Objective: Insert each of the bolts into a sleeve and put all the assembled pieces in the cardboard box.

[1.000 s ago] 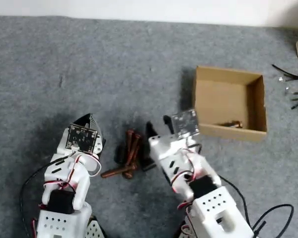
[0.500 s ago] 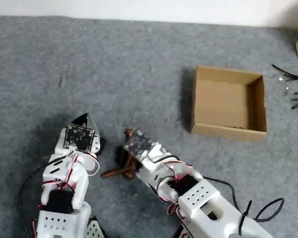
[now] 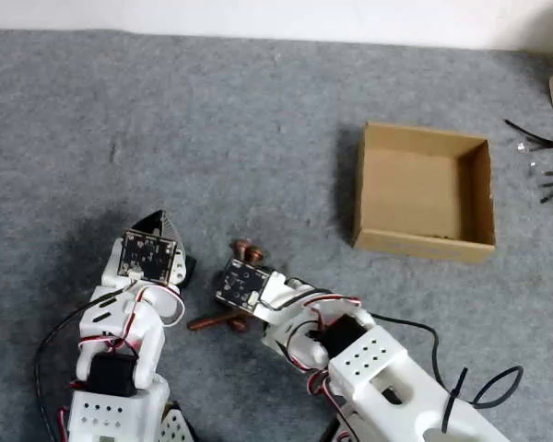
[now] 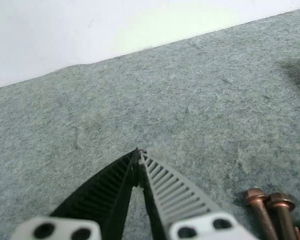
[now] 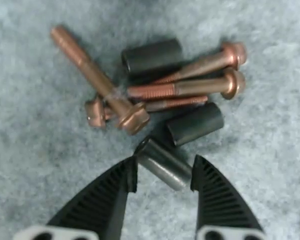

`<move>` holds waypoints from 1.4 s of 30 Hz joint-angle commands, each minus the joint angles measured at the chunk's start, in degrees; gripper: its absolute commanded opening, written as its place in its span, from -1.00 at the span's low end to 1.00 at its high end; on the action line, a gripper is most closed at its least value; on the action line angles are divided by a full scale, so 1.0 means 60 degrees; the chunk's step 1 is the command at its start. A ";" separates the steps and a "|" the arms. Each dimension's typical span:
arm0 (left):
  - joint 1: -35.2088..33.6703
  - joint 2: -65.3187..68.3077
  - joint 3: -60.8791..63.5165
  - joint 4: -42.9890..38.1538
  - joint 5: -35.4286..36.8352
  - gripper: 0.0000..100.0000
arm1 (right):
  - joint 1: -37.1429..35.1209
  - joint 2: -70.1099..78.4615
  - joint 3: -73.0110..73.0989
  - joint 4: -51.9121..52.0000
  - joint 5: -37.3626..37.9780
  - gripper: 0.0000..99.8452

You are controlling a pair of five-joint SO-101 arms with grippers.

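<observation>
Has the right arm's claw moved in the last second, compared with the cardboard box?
Yes. The right claw swung away from the cardboard box, across to the bolts, and is now open around a dark sleeve.

Looks like copper-toned metal on the bolts (image 5: 180,87), dull sheen, threaded; smooth dark sleeves (image 5: 162,162), faintly glossy. Ribbed matt black plastic on right gripper (image 5: 163,161) fingers (image 5: 110,195). Rough grey felt-like cloth over table (image 3: 212,138), matt brown cardboard box (image 3: 424,246).

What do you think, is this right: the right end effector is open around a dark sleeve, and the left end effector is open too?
Not quite. The left end effector is shut, as the left wrist view shows. The right end effector is indeed open around a dark sleeve.
</observation>
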 commanded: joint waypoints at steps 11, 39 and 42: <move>-0.0066 -0.0095 -0.0037 -0.0264 0.0000 -0.99 | -0.0095 0.0037 -0.0462 -0.0344 0.0117 -0.69; -0.1106 -0.0095 -0.0154 -0.0264 0.1114 -0.99 | -0.0081 0.4711 -0.1897 -0.1033 0.0879 -0.69; -0.1106 -0.0095 -0.0139 -0.0264 0.1114 -0.99 | -0.0051 0.5282 -0.1971 -0.1033 0.0879 -0.69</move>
